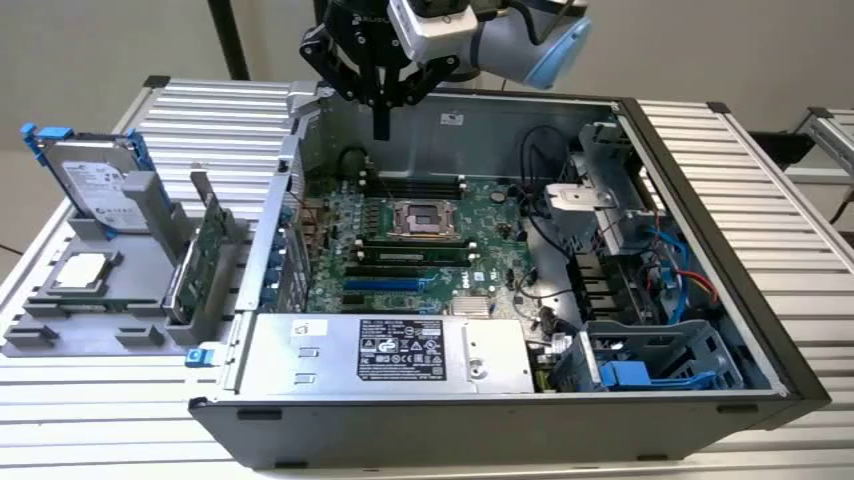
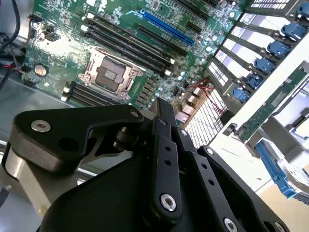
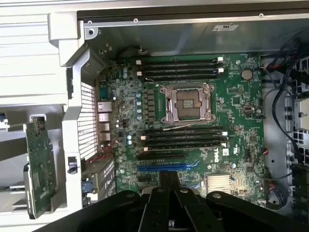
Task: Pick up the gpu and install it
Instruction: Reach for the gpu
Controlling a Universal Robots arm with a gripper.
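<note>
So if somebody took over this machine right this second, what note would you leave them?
Claw: shut, holding nothing, poised above the back of the open computer case.
Gpu: standing upright in the grey holder outside the case, on the exterior view's left.
Done: nothing that shows.
Left: the gpu is not yet picked up or installed; the blue slot on the motherboard is empty.

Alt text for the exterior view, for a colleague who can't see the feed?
The gripper, shut and empty, hangs over an open computer case near its far wall, with the motherboard exposed below. The gpu stands upright in a grey holder outside the case, on the exterior view's left, beside a hard drive.
</note>
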